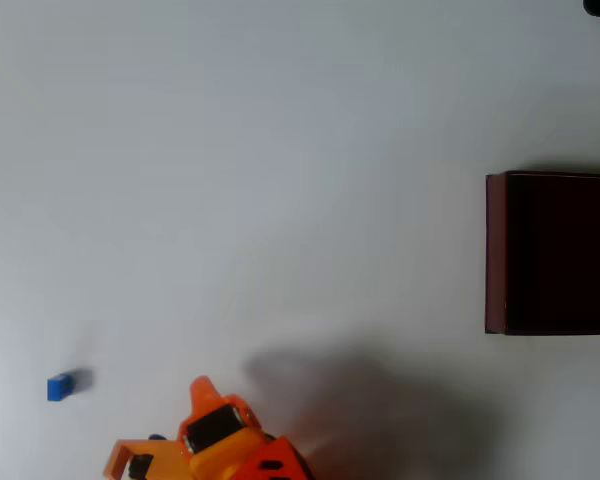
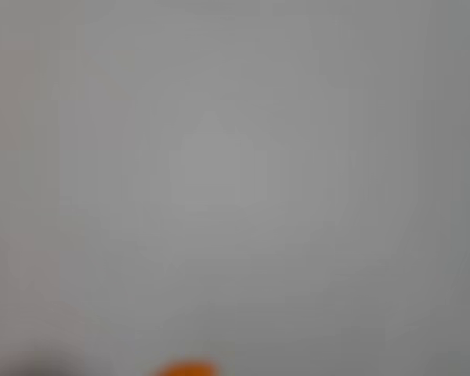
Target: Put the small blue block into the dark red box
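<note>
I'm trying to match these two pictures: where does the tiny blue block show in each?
Overhead view: the tiny bright blue cuboid block lies on the table near the lower left, left of the orange end effector.
Wrist view: a blurred grey surface; I can't make it out.
Shared landmark: the end effector's orange.

In the overhead view the right edge cuts off the large dark red box [image 1: 496, 250], and the bottom edge cuts the orange two-finger gripper [image 1: 165, 440], its jaws unreadable. The wrist view is wholly blurred; an orange smear [image 2: 186, 368] shows at its bottom edge.
</note>
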